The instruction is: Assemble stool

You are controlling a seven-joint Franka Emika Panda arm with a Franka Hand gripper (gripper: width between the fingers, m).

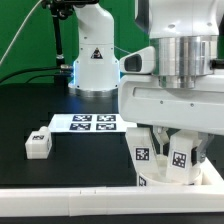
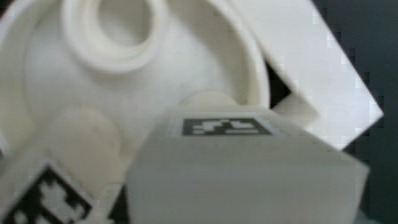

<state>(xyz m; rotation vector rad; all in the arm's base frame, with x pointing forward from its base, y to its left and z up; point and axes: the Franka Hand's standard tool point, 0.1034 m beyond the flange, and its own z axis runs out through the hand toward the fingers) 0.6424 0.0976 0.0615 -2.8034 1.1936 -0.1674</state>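
Note:
The stool's round white seat (image 1: pixel 160 178) lies at the front right, against the long white bar. Two tagged white legs (image 1: pixel 143 153) stand on it. My gripper (image 1: pixel 170 140) reaches down from above, with its jaws round the right-hand leg (image 1: pixel 181 156). In the wrist view that leg (image 2: pixel 231 170) fills the foreground as a grey block with a tag on its far end. Behind it are the seat's underside (image 2: pixel 107 110) and a round socket hole (image 2: pixel 121 35). My fingers are hidden there. A loose leg (image 1: pixel 38 143) lies on the table at the exterior view's left.
The marker board (image 1: pixel 85 122) lies flat mid-table. The long white bar (image 1: pixel 90 205) runs along the front edge. The arm's base (image 1: pixel 95 60) stands at the back, before a green backdrop.

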